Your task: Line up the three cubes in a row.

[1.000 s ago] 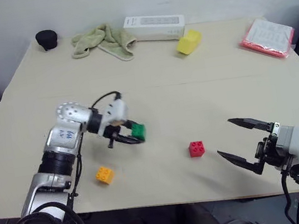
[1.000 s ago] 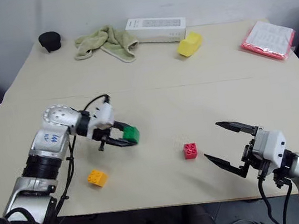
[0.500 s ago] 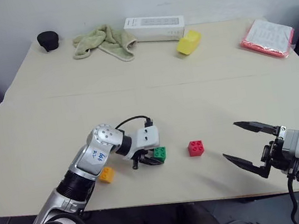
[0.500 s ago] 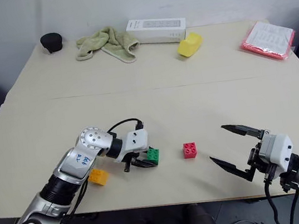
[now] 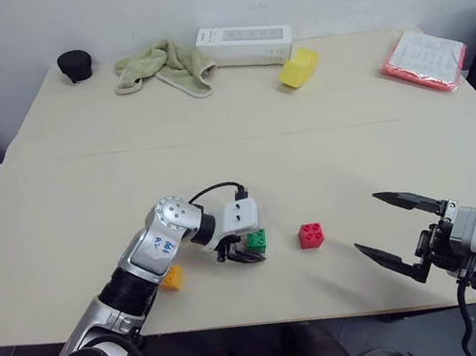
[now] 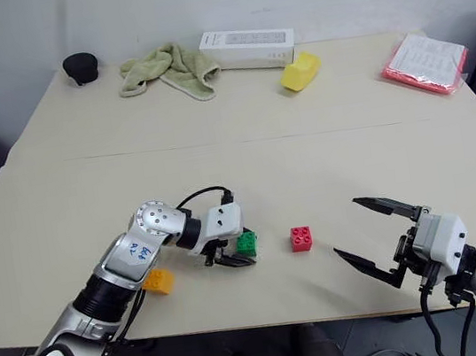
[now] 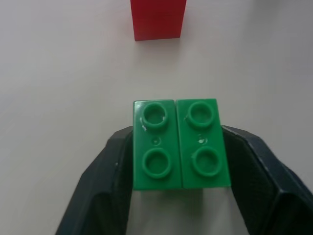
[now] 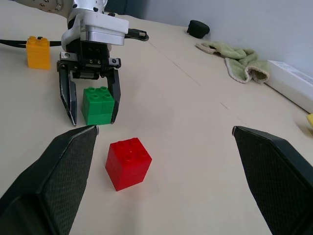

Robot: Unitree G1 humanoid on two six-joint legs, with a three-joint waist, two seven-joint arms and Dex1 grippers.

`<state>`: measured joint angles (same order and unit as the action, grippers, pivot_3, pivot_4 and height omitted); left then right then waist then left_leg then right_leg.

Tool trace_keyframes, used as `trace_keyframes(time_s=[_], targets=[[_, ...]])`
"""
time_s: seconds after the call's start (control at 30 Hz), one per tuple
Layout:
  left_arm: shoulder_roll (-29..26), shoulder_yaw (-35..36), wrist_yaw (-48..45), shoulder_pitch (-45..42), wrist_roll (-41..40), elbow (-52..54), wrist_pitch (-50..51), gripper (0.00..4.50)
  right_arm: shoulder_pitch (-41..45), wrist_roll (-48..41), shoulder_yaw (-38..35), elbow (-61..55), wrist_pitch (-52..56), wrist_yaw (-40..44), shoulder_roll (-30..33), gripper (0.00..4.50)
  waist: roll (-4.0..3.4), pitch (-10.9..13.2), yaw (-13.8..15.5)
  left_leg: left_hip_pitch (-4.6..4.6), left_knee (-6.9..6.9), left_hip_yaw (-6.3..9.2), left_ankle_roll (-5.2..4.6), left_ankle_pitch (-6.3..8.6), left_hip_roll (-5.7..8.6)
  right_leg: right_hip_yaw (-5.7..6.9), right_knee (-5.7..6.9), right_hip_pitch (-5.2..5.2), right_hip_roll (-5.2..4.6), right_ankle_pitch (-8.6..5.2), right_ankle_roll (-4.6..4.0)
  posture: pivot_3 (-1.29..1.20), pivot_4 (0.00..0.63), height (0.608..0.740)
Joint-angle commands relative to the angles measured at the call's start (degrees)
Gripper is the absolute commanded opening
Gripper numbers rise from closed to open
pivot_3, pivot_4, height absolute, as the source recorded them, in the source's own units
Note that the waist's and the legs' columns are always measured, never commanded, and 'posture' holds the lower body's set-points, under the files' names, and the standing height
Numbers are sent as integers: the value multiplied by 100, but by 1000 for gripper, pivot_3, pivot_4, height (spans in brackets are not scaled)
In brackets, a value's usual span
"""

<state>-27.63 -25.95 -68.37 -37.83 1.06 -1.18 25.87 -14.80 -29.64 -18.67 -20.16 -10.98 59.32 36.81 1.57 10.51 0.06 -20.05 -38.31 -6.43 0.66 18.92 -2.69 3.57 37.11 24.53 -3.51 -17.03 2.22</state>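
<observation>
Three cubes sit near the front edge of the table (image 5: 215,145). The orange-yellow cube (image 5: 172,278) is on the left, partly tucked behind the left arm. The green cube (image 8: 98,105) rests on the table in the middle, and the red cube (image 5: 311,235) stands just to its right, with a small gap between them.

The left gripper (image 8: 93,121) straddles the green cube. In the right wrist view one finger (image 8: 68,100) stands clear of the cube's side while the other seems to lie against it, so we read the grip as let go, though the contact on that far side is hard to judge. The right gripper (image 5: 367,223) hangs spread wide and empty, well apart from the red cube.

We think the main risk is in the retreat. If the left gripper lifts or swings away while one finger drags on the green cube, the cube may twist or slide out of line. A sideways exit could also knock it into the red cube. The arm itself lies close over the orange-yellow cube, so a careless pull-back might shove that one too.
</observation>
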Motion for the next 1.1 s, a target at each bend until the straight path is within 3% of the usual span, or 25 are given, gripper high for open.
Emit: trace_keyframes(time_s=[0.03, 0.1, 0.33, 0.47, 0.67, 0.77, 0.97, 1.1], targets=[[-36, 100, -62, -54, -180, 279, 57, 3991, 8, -26, -35, -10, -133, 0, -51, 4500, 0, 0, -3, 0, 0, 0, 0, 0, 0, 0, 0, 0, 0, 0, 0, 0, 150, 740], [-66, 270, -113, -88, -352, 363, -71, 4484, 21, -22, -16, 30, -158, 15, -57, 4500, 0, 0, -7, 0, 0, 0, 0, 0, -1, 0, 1, 0, 0, 0, 0, 0, 150, 740], [-482, 1064, -739, -140, -1252, 408, -507, 4484, 66, -44, 25, 237, -230, 186, -40, 4500, 0, 0, -17, 2, 0, -1, 3, -2, -3, 0, 2, 1, 0, 0, 0, 0, 150, 740], [-609, 2334, -986, -72, -2346, 142, -897, 4484, 216, -196, 23, 379, -219, 353, -13, 4500, 0, 0, -29, -1, -5, 0, 2, -1, -5, 1, 2, 1, 0, 0, 0, 0, 150, 740], [-1973, 3447, -1374, 1094, -2068, -1620, -2336, 4484, 639, -163, 495, 419, -292, 586, -141, 4500, -3, -1, -182, 50, 22, -17, 10, 0, -6, -8, 25, -7, -1, -12, -18, 0, 150, 740], [-2443, 3727, -1396, 1507, -2067, -2282, -2353, 4484, 753, -198, 764, 369, -209, 709, -191, 4500, 5, 3, -161, 50, 22, -15, 14, 2, -11, -5, 29, -6, -1, -15, -23, 0, 150, 740], [-2916, 4357, -1347, 2214, -2131, -3216, -2691, 4484, 906, -124, 1311, 162, -36, 769, -198, 4500, 9, 2, -102, 44, 19, -15, -11, 26, -10, -3, 23, -5, -12, -15, -23, 0, 150, 740], [-2958, 4379, -1703, 2751, -2308, -2666, -2703, 4484, 939, -156, 1425, 109, 52, 753, -158, 4500, 9, 2, -85, 44, 20, -16, -17, 34, -10, -3, 23, -3, -15, -15, -24, 0, 150, 740]])
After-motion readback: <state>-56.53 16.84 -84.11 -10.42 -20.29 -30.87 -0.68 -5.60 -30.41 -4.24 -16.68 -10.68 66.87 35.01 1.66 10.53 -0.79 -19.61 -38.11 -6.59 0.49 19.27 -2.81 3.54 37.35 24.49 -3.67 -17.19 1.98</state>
